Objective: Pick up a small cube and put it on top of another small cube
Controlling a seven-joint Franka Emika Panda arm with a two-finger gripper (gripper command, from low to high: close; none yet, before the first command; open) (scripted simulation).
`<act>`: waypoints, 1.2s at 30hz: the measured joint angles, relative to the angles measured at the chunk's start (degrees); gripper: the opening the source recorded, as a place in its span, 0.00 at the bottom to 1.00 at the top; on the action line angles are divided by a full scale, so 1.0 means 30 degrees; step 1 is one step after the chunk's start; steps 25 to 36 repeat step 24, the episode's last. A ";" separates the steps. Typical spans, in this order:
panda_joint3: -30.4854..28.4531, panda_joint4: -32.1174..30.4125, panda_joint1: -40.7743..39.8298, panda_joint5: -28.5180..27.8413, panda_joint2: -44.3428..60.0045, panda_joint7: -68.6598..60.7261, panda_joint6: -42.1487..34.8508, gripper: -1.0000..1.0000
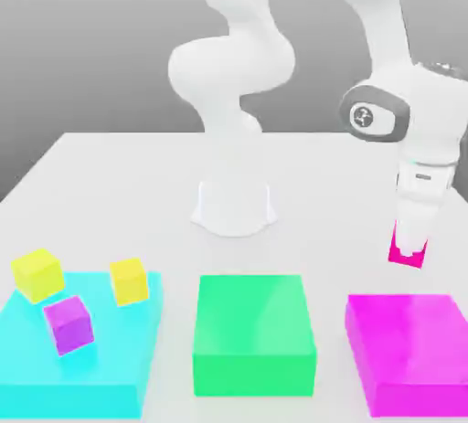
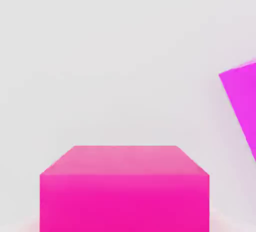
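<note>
Gripping the pink cube [image 1: 397, 255], the gripper [image 1: 409, 248] has its fingers closed on it, beyond the block [image 1: 407, 334] in the exterior view; likely light and rigid, best pinched mid-side.

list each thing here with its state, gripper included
gripper: shut on the pink cube
pink cube: held between the fingers
purple cube: resting on the cyan block
two yellow cubes: resting on the cyan block
</note>
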 joint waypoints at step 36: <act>-0.9095 0.5220 -1.4469 0.1070 0.1385 0.4428 -0.3861 1.00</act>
